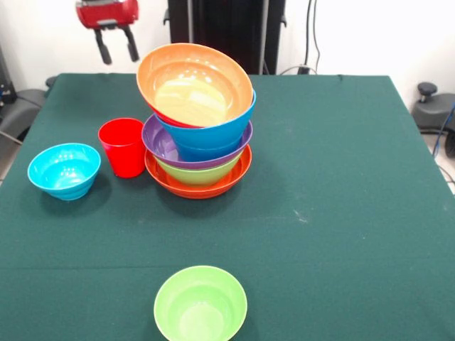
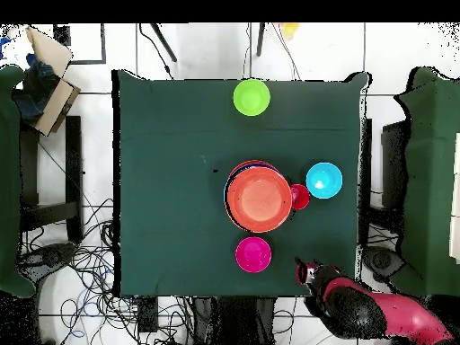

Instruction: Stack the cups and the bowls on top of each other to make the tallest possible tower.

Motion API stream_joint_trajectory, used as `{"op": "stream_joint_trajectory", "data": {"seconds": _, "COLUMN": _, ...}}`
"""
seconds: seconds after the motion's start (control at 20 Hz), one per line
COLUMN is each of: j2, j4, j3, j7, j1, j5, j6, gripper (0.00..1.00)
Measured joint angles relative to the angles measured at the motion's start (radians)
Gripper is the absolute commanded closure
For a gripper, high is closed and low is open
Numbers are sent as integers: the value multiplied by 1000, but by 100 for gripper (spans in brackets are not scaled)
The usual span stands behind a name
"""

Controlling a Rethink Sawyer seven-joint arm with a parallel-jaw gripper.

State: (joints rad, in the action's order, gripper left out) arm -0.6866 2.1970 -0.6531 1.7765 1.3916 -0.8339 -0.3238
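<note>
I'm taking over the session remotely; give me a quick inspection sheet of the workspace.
Surface: green cloth table, faint pale scuffs.
Tower: orange base bowl, green, purple and blue bowls nested above; the top orange bowl sits tilted.
Loose pieces: red cup beside the tower; blue bowl; green bowl at the front-view near edge; magenta bowl, overhead only.
Clutter: nothing seen on the table.
Pincer: open, empty, raised clear of the tower.
Cables: tangled on the floor.
Surroundings: cardboard box, dark chairs.
</note>
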Motion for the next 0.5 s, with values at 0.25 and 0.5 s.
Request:
{"op": "stream_joint_trajectory", "data": {"seconds": 0.25, "j2": 53, "j4": -1, "j3": 1, "j7": 0, "j1": -6, "j5": -69, "j6": 40, "gripper": 0}}
{"op": "stream_joint_trajectory", "data": {"seconds": 0.5, "j2": 69, "j4": -1, "j3": 3, "j7": 0, "j1": -22, "j5": -97, "j6": 45, "gripper": 0}}
